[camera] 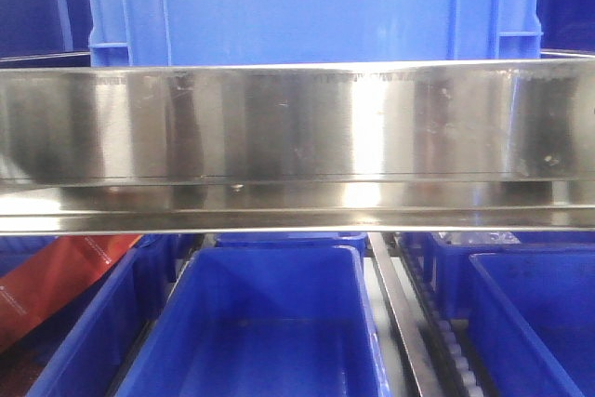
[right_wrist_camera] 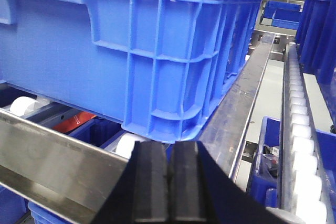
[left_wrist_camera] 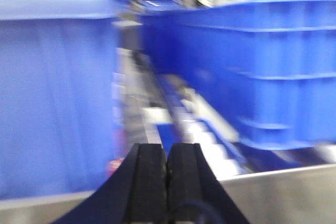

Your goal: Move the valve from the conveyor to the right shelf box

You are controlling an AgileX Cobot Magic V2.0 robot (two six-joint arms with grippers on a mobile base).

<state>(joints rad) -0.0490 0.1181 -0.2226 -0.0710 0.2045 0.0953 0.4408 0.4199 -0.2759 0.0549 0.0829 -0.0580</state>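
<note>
The valve and the conveyor are out of view in every frame. My left gripper (left_wrist_camera: 167,153) is shut with nothing between its black pads, pointing down a roller lane between blue shelf boxes; that view is blurred. My right gripper (right_wrist_camera: 169,153) is shut and empty, just below the corner of a large blue crate (right_wrist_camera: 157,40) that rests on the shelf rollers. In the front view neither gripper shows; a steel shelf rail (camera: 297,137) crosses the frame, with an open blue box (camera: 270,323) below it.
A big blue crate (camera: 307,6) stands above the rail. More blue boxes sit at lower right (camera: 535,313) and lower left (camera: 84,341), beside a red sheet (camera: 65,276). White roller tracks (right_wrist_camera: 302,145) and a steel divider (right_wrist_camera: 247,98) run away to my right. Blue crates (left_wrist_camera: 252,66) flank the left gripper.
</note>
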